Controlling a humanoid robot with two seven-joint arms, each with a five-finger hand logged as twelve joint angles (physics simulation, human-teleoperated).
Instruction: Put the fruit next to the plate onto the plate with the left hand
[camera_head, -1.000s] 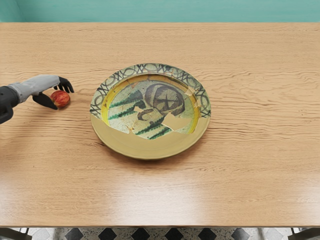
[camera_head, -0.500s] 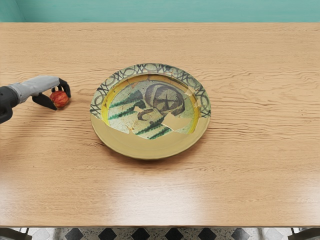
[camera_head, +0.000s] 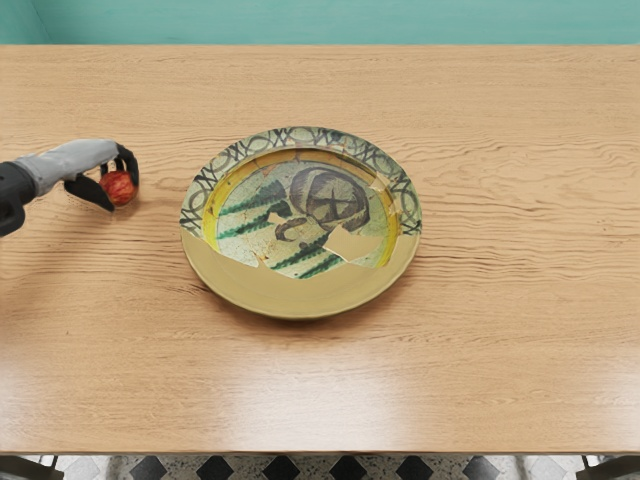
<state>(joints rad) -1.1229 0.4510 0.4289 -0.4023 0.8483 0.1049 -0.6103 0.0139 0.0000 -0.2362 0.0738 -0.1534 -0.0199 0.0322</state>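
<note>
A small red fruit (camera_head: 118, 186) sits inside my left hand (camera_head: 112, 178), whose dark fingers are curled around it. The hand and fruit are a little above the table, left of the plate. The grey forearm comes in from the left edge. The large painted plate (camera_head: 300, 290) lies at the table's centre, with a patterned rim and a green and yellow design; nothing lies on it. My right hand is out of view.
The wooden table (camera_head: 500, 330) stretches wide around the plate. A teal wall runs along the back edge. Checkered floor shows below the front edge.
The left hand's fingers closed round the fruit, and hand and fruit rose slightly from the table. The plate has not moved.
</note>
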